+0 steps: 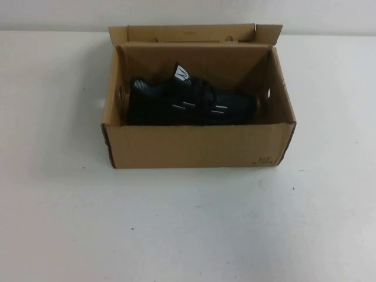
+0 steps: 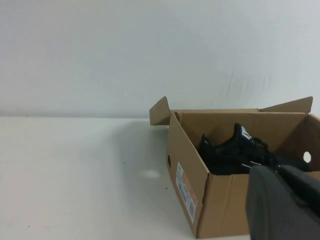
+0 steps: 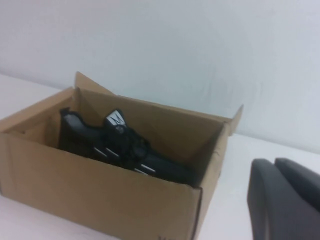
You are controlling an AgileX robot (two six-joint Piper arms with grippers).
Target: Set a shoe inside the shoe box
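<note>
The black sneaker [image 1: 194, 106] sits upright inside the open brown shoe box [image 1: 194, 147], toe toward the right, with its white tongue tag up. The shoe also shows inside the box in the left wrist view [image 2: 230, 154] and the right wrist view [image 3: 125, 146]. Neither gripper shows in the high view. My left gripper [image 2: 275, 170] is shut and empty, held off the box's left front corner [image 2: 220, 205]. My right gripper [image 3: 272, 162] is shut and empty, held off the box's right side [image 3: 100, 190].
The box stands at the middle back of the white table [image 1: 188, 223], with its lid flap [image 1: 191, 32] folded open toward the pale wall. An orange and white label [image 2: 186, 192] is on the box's left end.
</note>
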